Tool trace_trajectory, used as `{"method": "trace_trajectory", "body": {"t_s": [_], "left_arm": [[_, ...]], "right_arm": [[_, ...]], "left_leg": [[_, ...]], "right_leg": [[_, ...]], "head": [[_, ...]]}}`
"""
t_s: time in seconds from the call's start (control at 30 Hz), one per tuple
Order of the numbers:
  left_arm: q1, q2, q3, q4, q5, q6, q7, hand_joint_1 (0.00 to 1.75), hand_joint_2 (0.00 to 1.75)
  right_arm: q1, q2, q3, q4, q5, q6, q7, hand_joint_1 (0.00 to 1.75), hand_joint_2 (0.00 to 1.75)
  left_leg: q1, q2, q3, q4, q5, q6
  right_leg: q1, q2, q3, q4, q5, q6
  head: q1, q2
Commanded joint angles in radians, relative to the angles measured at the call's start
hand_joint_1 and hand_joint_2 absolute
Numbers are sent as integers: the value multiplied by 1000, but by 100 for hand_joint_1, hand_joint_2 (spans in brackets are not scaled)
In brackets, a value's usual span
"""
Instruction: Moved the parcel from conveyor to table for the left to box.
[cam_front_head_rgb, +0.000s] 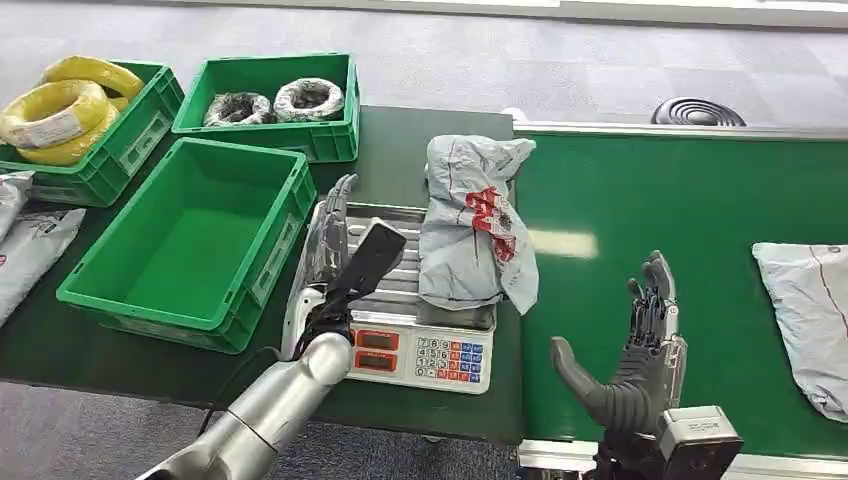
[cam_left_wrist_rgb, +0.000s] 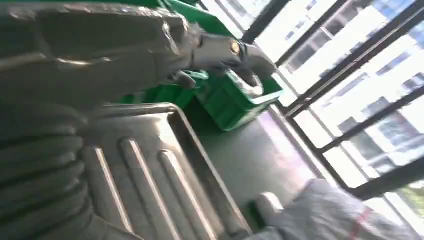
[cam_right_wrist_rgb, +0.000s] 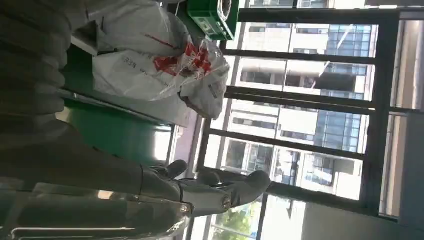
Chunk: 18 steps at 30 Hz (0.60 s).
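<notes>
Crate (cam_front_head_rgb: 190, 240) at left sits empty; left hand (cam_front_head_rgb: 330, 235) beside it, fingers straight, holding nothing. Parcel (cam_front_head_rgb: 470, 220) drapes over the scale (cam_front_head_rgb: 420, 355) — soft, slippery, probably light; grip the bunched middle. Right hand (cam_front_head_rgb: 640, 345) spread, empty.

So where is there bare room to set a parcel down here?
Free: the empty large green plastic crate, and the green conveyor belt between the grey plastic parcel and the right hand. Crowded: the steel scale tray.
</notes>
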Motion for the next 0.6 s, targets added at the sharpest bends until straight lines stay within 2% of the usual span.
{"method": "trace_trajectory", "body": {"t_s": [0.03, 0.3, 0.4, 0.6], "left_arm": [[25, 57, -73, -199, 191, -188, 75, 0, 175], [36, 30, -173, -158, 284, -350, 130, 0, 175], [34, 22, -191, -128, 284, -350, 134, 0, 175], [30, 25, -190, -124, 284, -349, 134, 0, 175]], "right_arm": [[19, -31, 20, -9, -15, -70, -14, 0, 175], [2, -15, 8, -7, -10, -55, -2, 0, 175], [2, -9, 4, -12, -4, -47, 4, 0, 175], [3, -8, 4, -12, -3, -47, 4, 0, 175]], "left_leg": [[0, 1, 0, -2, 1, 1], [0, 4, 0, -2, 1, 2], [0, 0, 0, -1, 1, 1], [0, 1, 1, -1, 0, 1]], "right_leg": [[0, -1, 0, -1, 1, -2], [1, 1, -1, -2, 2, -3], [0, -1, 0, -1, 0, -2], [0, 0, 0, -1, 1, -2]], "head": [[0, 0], [0, 0], [0, 0], [0, 0]]}}
